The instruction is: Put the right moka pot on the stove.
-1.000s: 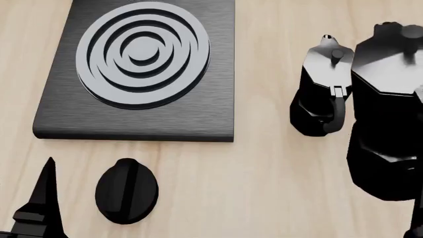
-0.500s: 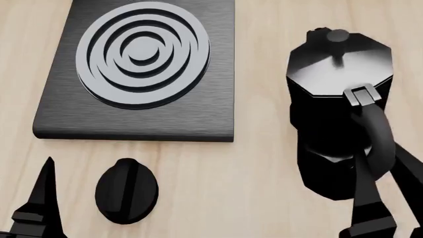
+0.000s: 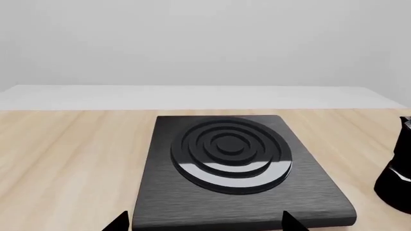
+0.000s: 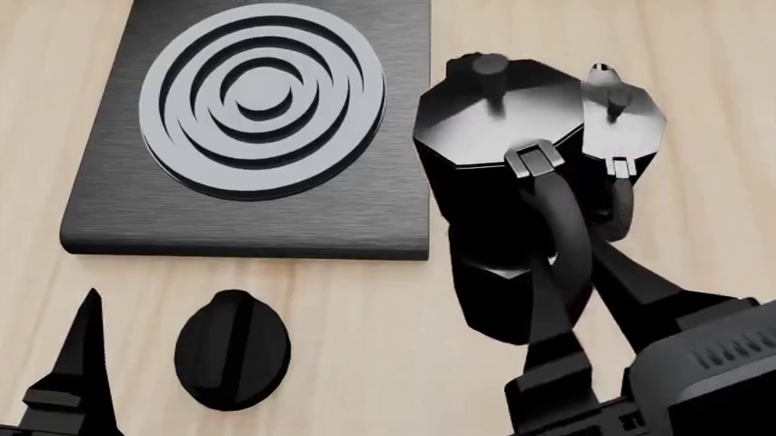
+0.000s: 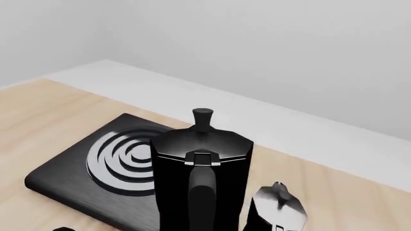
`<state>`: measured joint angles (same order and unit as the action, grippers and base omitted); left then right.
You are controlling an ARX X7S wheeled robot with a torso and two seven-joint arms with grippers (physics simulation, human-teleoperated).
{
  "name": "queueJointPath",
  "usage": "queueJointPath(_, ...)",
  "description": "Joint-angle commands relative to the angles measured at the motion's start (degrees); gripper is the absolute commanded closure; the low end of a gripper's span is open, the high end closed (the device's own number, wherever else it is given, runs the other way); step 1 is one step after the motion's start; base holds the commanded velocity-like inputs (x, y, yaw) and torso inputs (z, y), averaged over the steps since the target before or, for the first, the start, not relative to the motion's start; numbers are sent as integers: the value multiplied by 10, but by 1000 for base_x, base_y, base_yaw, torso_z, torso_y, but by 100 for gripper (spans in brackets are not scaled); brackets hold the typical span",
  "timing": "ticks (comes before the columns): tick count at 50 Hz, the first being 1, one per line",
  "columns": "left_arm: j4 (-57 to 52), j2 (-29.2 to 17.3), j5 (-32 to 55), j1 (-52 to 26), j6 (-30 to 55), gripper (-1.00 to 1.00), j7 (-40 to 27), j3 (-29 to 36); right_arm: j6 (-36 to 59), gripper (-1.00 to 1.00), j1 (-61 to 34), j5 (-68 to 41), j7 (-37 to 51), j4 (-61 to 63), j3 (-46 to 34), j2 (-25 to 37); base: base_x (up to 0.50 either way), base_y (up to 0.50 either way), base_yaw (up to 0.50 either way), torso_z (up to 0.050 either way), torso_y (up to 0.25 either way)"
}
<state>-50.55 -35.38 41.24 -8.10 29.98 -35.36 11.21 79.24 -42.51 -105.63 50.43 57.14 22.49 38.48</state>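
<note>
- the left gripper (image 4: 73, 381) sits low at the left in the head view, a black pointed finger above the wooden table (image 4: 363, 345); only one finger shows there, and the left wrist view catches just two dark tips at its edge with nothing between them, so i cannot tell how wide it stands.
- just beside it lies a small round black knob (image 4: 232, 349), flat on the wood, near the front edge of the stove (image 4: 109, 200) but not touching it. the left wrist view misses the knob.
- the stove is a flat black slab with a round burner (image 4: 262, 96) of raised rings. nothing stands on the burner.
- the left wrist view looks across the stove (image 3: 244, 168) toward a pale wall, and shows only a dark sliver of a pot at its far edge.
- the right moka pot (image 4: 497, 191) is held up beside the stove's right edge, its lid just overlapping the slab's edge in the head view. it is not on the burner.
- the right gripper (image 4: 580, 272) is clenched on that pot's curved handle, one finger on each side.
- the right wrist view shows the held pot (image 5: 202, 178) upright, handle toward the camera, stove (image 5: 77, 178) behind it.
- the other moka pot (image 4: 619, 154) stands on the table close behind the held one, partly hidden in the head view; the right wrist view shows it (image 5: 277, 209) apart and lower.
</note>
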Motion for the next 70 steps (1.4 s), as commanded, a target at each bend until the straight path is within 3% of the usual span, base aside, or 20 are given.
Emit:
queueJointPath(1,0,-2,-1,2,-3,-100,-1,2,32,100,-33,74,-46,-14,-22,-52,0,0,0,0,0)
queueJointPath(18,0,-4,0,2,-4,-100,-4,4,43,100,-53,226,-147,-23,-84,-106,0,0,0,1,1)
queueJointPath(19,-2,-5,4,-1,0,-100,-6,3,45,100,-112,160,-86,-68,-107,-95,0,0,0,0,0)
queueJointPath(24,0,-5,2,-1,-2,-100,-5,5,40,100,-133,161,-81,-83,-128,-101,0,0,0,0,0)
queueJointPath(25,-1,-6,3,-2,-1,-100,-6,5,26,100,-89,221,-129,-51,-125,-106,0,0,0,0,0)
queueJointPath(28,0,-6,1,0,-4,-100,-5,5,13,100,-81,257,-156,-49,-134,-106,0,0,0,0,3)
queueJointPath(29,-2,-7,6,-4,0,-100,-8,4,24,100,-125,217,-122,-81,-142,-104,0,0,0,0,0)
queueJointPath(31,-1,-6,3,-2,-2,-100,-7,5,0,100,-84,281,-169,-55,-150,-105,0,0,0,0,0)
queueJointPath(34,-1,-6,2,-1,-4,-100,-7,6,-1,100,-113,279,-164,-77,-164,-106,0,0,0,0,0)
queueJointPath(36,0,-6,1,-1,-5,-100,-6,6,-60,100,-55,377,-236,-54,-192,-99,0,0,0,0,0)
queueJointPath(38,-2,-7,6,-4,-1,-100,-9,5,-24,100,-125,312,-190,-92,-186,-106,0,0,1,0,0)
queueJointPath(55,0,-9,3,-2,-6,-100,-9,8,-173,100,-103,528,-328,-168,-310,-123,0,0,0,1,1)
queueJointPath(59,3,-8,-1,0,-10,-100,-6,10,-267,100,-51,618,-373,-200,-365,-124,0,0,0,0,0)
queueJointPath(62,1,-10,4,-3,-7,-100,-8,9,-247,100,-99,604,-373,-226,-366,-138,0,0,0,0,3)
queueJointPath(70,2,-10,1,0,-12,-100,-6,11,-371,100,-86,692,-422,-308,-408,-161,0,0,0,0,0)
